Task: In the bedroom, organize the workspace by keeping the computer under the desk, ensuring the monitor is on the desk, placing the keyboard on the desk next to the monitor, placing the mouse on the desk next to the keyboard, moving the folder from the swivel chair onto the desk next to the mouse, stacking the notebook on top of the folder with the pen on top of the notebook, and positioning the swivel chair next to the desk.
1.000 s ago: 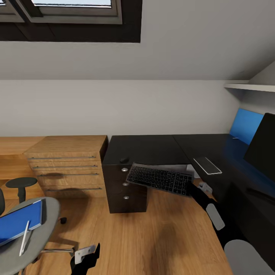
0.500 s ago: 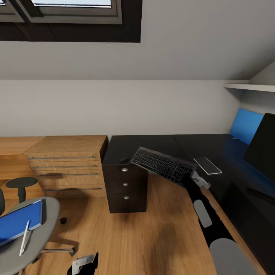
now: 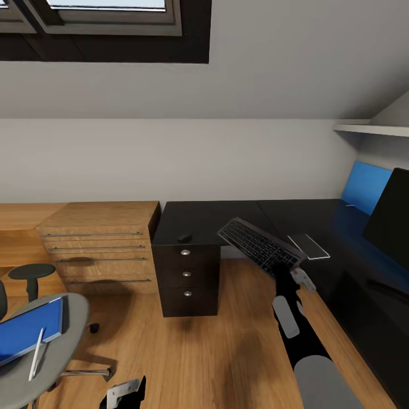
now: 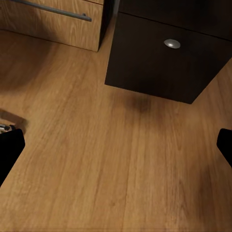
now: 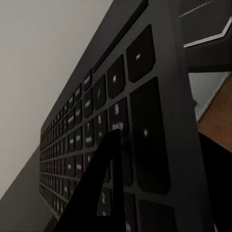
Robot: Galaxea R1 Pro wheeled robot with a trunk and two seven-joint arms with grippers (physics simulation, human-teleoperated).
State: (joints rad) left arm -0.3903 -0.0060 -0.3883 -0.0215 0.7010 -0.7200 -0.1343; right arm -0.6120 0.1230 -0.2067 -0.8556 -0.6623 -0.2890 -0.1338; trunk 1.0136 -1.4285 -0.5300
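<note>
My right gripper (image 3: 284, 268) is shut on one end of the dark keyboard (image 3: 258, 244), holding it tilted in the air over the inner corner of the black desk (image 3: 210, 218). Close up, the keyboard (image 5: 96, 125) has a dark finger (image 5: 104, 188) lying across its keys. The small mouse (image 3: 184, 237) rests on the desk above the drawer unit (image 3: 186, 275). The monitor (image 3: 391, 218) stands at the far right. On the swivel chair (image 3: 65, 346) lie the blue folder (image 3: 28, 329) and the pen (image 3: 37, 355). My left gripper (image 3: 126, 392) hangs open over the floor (image 4: 116, 159).
A light wooden dresser (image 3: 99, 244) stands left of the drawer unit. A thin dark slab with a pale edge (image 3: 308, 246) lies on the desk just beyond the keyboard. A blue panel (image 3: 363, 184) leans at the back right, under a wall shelf (image 3: 369, 129).
The right arm has carried the keyboard up and to the right, from in front of the drawers to over the desk corner. The left gripper dropped slightly.
</note>
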